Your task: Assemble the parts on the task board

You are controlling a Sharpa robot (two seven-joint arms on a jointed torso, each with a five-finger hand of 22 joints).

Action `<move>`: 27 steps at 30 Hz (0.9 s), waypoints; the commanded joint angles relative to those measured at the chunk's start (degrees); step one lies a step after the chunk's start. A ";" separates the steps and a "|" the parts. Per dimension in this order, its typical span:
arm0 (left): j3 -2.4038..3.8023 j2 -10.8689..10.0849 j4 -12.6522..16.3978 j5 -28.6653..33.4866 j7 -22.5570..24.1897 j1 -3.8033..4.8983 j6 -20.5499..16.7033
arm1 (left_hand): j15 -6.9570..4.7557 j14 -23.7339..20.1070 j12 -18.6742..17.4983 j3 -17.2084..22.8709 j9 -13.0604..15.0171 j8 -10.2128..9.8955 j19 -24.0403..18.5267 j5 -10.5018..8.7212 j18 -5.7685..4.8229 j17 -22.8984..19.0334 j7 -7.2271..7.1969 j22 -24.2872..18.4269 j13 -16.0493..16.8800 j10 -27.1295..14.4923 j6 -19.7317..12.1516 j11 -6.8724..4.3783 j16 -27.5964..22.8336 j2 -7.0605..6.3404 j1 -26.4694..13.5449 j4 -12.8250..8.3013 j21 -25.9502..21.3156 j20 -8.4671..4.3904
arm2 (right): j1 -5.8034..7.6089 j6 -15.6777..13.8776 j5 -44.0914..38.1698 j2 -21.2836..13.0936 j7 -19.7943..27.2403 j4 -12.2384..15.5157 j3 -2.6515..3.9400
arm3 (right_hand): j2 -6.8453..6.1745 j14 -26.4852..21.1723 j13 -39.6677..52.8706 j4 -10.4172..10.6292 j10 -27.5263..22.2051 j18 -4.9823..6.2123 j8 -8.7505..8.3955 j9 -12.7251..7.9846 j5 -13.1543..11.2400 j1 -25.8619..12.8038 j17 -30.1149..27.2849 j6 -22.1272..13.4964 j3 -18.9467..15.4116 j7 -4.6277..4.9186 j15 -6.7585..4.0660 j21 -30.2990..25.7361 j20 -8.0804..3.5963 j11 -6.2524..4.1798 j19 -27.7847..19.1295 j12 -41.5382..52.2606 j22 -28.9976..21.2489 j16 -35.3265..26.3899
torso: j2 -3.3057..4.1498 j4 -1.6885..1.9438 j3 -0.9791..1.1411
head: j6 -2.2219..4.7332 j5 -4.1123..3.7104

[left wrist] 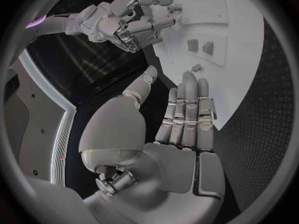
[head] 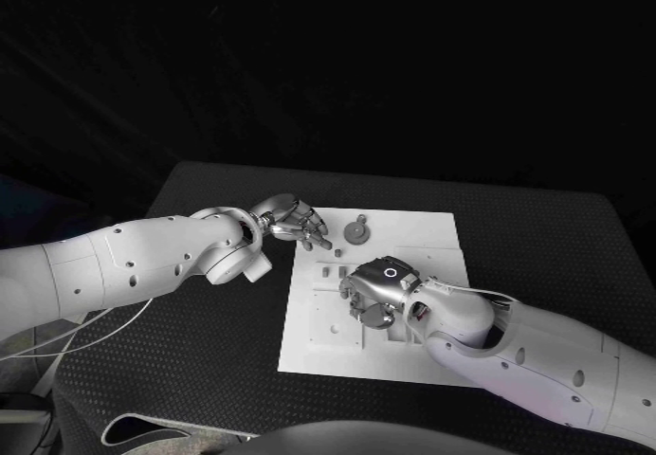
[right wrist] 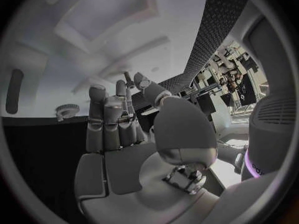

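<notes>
Fingers [left wrist: 187, 109] of the left hand [head: 290, 222] lie straight and side by side with the thumb set apart, and nothing sits between them — a wide, empty hand. In the head view it hovers at the task board's [head: 424, 232] ten o'clock corner, fingertips reaching just over the white edge. Close beside those tips, toward three o'clock, a round grey part [head: 358, 230] with a short stem lies on the board.

The right hand [head: 373, 290] hangs over the middle of the board, its back turned up to the head camera and a small lit ring showing on it. In the left wrist view its fingers curl inward [left wrist: 127, 22], but whether anything is caught in them cannot be told; the right wrist view shows the fingers [right wrist: 106, 119] bent inward with no part visible in the palm. Near it, toward ten o'clock, two small grey blocks [left wrist: 201, 46] stand in a recessed field of the board, and another small piece [left wrist: 196, 67] lies just off them.

The white board rests on the black table [head: 205, 313], roughly at its centre.
</notes>
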 commanded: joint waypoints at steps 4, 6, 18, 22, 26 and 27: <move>0.04 0.12 0.10 0.37 0.53 0.05 0.63 | -0.01 0.55 0.21 0.32 -0.07 0.23 0.29 -0.24 -0.45 0.11 0.00 0.06 0.02 -0.31 -0.60 0.04 -0.27 -0.25 -0.45 0.00 -0.07 -0.08 | -0.02 0.48 -0.88 0.02 0.10 0.04 -0.03 | 1.61 0.08 0.12 -0.03 1.10 2.53 0.44 -0.09 0.23 0.57 -0.02 1.58 0.18 0.35 -0.73 0.19 -0.35 -0.37 -0.27 0.70 0.82 0.38 | -0.03 -0.05 -0.03 | -0.09 0.09; 0.04 0.12 0.07 0.39 0.52 0.05 0.65 | -0.01 0.55 0.21 0.32 -0.07 0.23 0.29 -0.24 -0.45 0.11 0.00 0.06 0.02 -0.32 -0.60 0.04 -0.28 -0.25 -0.47 0.01 -0.07 -0.08 | -0.02 0.33 -0.95 0.01 0.07 0.07 -0.03 | 2.25 0.12 0.22 -0.05 1.39 2.53 0.59 -0.07 0.23 0.80 -0.01 1.90 0.24 0.22 -0.86 0.26 -0.39 -0.52 -0.24 0.89 0.84 0.44 | -0.02 -0.05 -0.03 | -0.13 0.08; 0.04 0.16 0.01 0.42 0.51 0.05 0.70 | -0.01 0.55 0.23 0.33 -0.09 0.24 0.29 -0.24 -0.45 0.14 0.01 0.06 0.02 -0.34 -0.62 0.04 -0.31 -0.21 -0.54 0.03 -0.08 -0.09 | -0.02 0.17 -1.23 -0.03 -0.01 0.12 -0.05 | 3.22 0.22 0.47 -0.09 1.99 2.53 0.88 -0.06 0.23 1.54 0.03 2.58 0.36 -0.06 -1.18 0.45 -0.50 -0.84 -0.24 1.28 0.91 0.55 | -0.04 -0.06 0.00 | -0.22 0.06; 0.04 0.15 0.01 0.42 0.48 0.05 0.70 | -0.01 0.55 0.23 0.33 -0.09 0.25 0.29 -0.24 -0.44 0.15 0.01 0.06 0.01 -0.35 -0.62 0.05 -0.32 -0.20 -0.55 0.03 -0.08 -0.09 | -0.02 -0.46 -1.53 -0.04 -0.22 0.13 -0.05 | 3.81 0.25 0.63 -0.11 2.38 2.53 1.06 -0.03 0.24 1.82 0.04 3.00 0.45 -0.21 -1.36 0.53 -0.53 -1.03 -0.25 1.53 0.92 0.58 | -0.01 -0.12 0.01 | -0.23 0.06; 0.04 0.19 0.02 0.42 0.50 0.05 0.70 | -0.01 0.55 0.23 0.34 -0.09 0.25 0.29 -0.24 -0.44 0.16 0.01 0.06 0.01 -0.36 -0.63 0.05 -0.33 -0.20 -0.56 0.02 -0.08 -0.09 | -0.02 -1.19 -2.11 -0.05 -0.60 0.25 -0.05 | 2.68 0.52 0.96 0.51 3.00 2.53 1.21 -0.23 0.30 2.89 -0.06 3.87 5.25 -0.32 -1.79 0.47 -0.37 -1.32 0.21 1.92 0.62 0.49 | -0.04 -0.11 -0.01 | -0.22 0.04; 0.04 0.19 0.02 0.42 0.50 0.05 0.70 | -0.01 0.55 0.23 0.34 -0.10 0.25 0.29 -0.24 -0.44 0.17 0.01 0.06 0.01 -0.36 -0.63 0.05 -0.33 -0.19 -0.56 0.02 -0.08 -0.09 | -0.02 -1.25 -2.18 -0.07 -0.66 0.27 -0.05 | 2.42 0.67 1.09 0.62 3.23 2.53 1.23 -0.30 0.22 2.30 -0.09 4.10 6.89 -0.34 -1.77 0.52 -0.27 -1.39 0.50 2.07 0.57 0.48 | -0.03 -0.08 -0.01 | -0.22 0.01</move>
